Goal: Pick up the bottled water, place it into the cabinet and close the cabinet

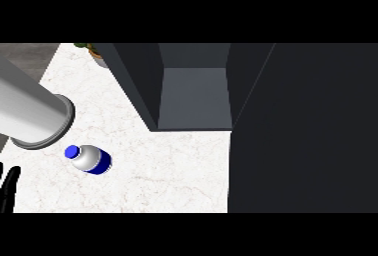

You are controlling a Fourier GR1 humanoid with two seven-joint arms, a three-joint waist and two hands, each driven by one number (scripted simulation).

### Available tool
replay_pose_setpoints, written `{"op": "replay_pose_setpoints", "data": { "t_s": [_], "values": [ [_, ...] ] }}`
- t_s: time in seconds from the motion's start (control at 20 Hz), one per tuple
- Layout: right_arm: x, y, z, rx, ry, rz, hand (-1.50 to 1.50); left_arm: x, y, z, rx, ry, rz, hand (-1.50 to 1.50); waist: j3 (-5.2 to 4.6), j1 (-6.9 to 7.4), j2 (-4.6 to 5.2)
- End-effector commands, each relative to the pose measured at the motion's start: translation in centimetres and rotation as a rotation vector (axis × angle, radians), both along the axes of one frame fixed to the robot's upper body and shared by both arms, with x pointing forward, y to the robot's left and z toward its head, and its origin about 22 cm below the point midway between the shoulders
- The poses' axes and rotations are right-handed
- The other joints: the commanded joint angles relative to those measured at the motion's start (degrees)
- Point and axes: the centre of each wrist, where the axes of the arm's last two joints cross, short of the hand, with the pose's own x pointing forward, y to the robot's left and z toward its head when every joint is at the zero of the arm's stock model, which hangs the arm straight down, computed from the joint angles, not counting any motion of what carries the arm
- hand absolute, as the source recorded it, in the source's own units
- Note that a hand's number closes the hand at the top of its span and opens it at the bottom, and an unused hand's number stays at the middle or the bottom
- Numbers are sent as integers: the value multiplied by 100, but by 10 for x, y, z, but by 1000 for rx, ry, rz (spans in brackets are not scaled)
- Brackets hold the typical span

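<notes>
A water bottle [90, 159] with a blue cap and blue band sits on the white marble desk [170, 170], near the front left of an open dark cabinet [193, 95] whose door [303, 130] stands wide at the right. A grey cylinder [33, 117] juts in just above the bottle. The left hand [9, 186] shows at the lower-left edge, fingers straight and upright, apart from the bottle.

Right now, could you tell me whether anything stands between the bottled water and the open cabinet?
Nothing visible does: bare counter lies between the bottled water and the cabinet opening. The grey cylinder sits left of that path; the cabinet door stands open at the right.
</notes>
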Motion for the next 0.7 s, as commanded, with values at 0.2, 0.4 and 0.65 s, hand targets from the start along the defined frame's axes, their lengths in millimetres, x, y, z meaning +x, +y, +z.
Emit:
{"op": "replay_pose_setpoints", "data": {
  "t_s": [0.2,0.4,0.65],
  "values": [
    [-27,0,31,10,-76,5,-150,7,20,-21,-4,45,45,-150,-4,-14,12],
    [-35,1,36,13,-63,15,-150,27,26,-36,-48,76,76,-150,-5,-33,24],
    [-37,-2,28,1,-65,24,-150,37,39,-80,-60,97,115,-150,-7,-6,24]
  ]
}}
